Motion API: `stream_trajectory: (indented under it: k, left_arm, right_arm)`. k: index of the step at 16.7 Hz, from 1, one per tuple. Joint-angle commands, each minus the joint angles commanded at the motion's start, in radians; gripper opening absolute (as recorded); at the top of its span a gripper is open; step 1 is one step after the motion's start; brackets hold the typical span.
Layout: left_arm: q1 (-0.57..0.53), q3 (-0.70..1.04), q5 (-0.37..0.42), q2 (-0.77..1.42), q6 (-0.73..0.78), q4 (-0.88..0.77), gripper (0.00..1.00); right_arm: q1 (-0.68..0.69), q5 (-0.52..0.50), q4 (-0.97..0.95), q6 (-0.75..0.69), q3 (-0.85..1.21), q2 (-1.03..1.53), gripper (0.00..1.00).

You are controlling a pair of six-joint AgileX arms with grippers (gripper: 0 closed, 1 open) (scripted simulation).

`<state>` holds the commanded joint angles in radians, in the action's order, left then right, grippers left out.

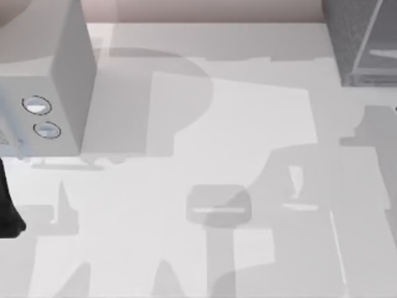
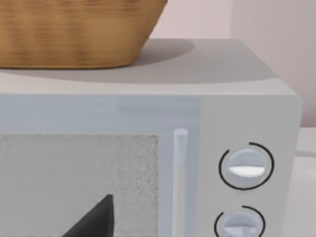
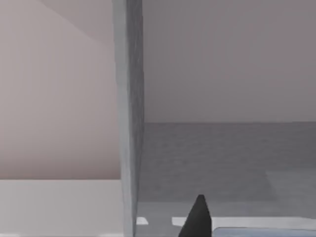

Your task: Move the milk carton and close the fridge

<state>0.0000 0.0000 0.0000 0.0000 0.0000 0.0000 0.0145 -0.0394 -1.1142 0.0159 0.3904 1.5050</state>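
Note:
The fridge (image 1: 363, 43) stands at the table's back right corner, cut off by the top view's edge. Its dark grey speckled body carries a lighter slanted panel (image 1: 371, 31). Up close in the right wrist view, a speckled upright edge of the fridge (image 3: 129, 113) stands beside a dark grey inner space (image 3: 227, 158). A dark tip of my right gripper (image 3: 197, 219) shows just before that space. The milk carton is out of view. My left gripper (image 2: 94, 219) hangs close in front of the light grey box with knobs, and its black arm (image 1: 8, 211) sits at the left edge.
A light grey box with two round knobs (image 1: 56, 81) stands at the back left, its knobs (image 2: 245, 167) and window (image 2: 79, 182) close in the left wrist view. A wicker basket (image 2: 74, 29) rests on top of it. The white table (image 1: 205, 155) stretches between the appliances.

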Motion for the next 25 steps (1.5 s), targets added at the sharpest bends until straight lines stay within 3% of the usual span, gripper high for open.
stream_trajectory:
  k: [6,17,25]
  left_arm:
    - [0.000,0.000,0.000,0.000,0.000,0.000,1.00]
    - [0.000,0.000,0.000,0.000,0.000,0.000,1.00]
    - [0.000,0.000,0.000,0.000,0.000,0.000,1.00]
  right_arm:
    - [-0.025,0.032,0.040,-0.003,0.101,0.115,0.00]
    - [-0.200,0.214,0.212,-0.023,0.803,0.706,0.00]
    - [-0.216,0.238,0.224,-0.022,0.872,0.751,0.00]
